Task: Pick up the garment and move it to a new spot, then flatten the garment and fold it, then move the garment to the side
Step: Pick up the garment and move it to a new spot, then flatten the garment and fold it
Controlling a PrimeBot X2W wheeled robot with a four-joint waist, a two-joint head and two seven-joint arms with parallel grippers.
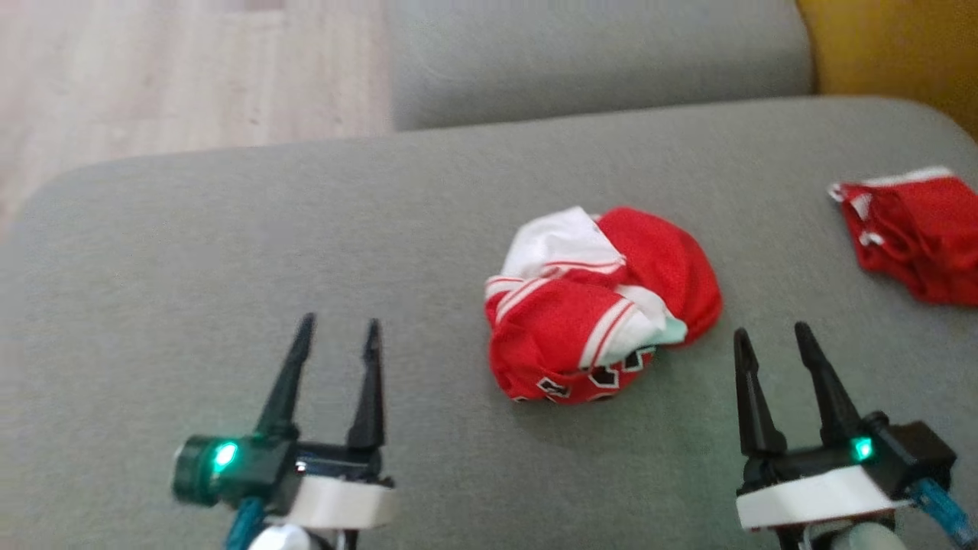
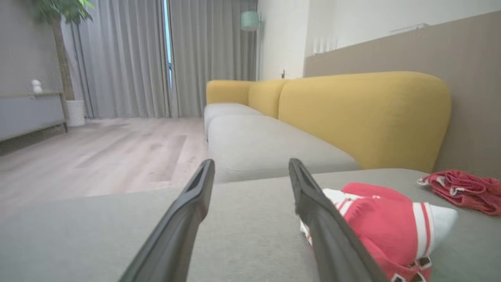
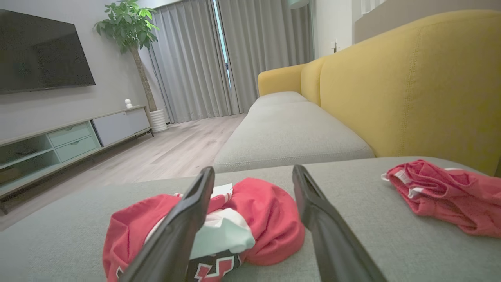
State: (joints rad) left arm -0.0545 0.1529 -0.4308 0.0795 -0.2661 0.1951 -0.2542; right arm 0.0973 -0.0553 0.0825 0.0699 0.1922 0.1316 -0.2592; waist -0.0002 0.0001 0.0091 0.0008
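On sofa cushion (image 1: 306, 252), garment (image 1: 603, 305) bunched — right wrist view catches television (image 3: 43, 55).

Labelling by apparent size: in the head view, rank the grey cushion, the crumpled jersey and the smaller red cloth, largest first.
1. grey cushion
2. jersey
3. red cloth, though the picture's right edge cuts it off, so its full size is unsure.

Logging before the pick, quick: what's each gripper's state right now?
Left gripper: open, empty.
Right gripper: open, empty.
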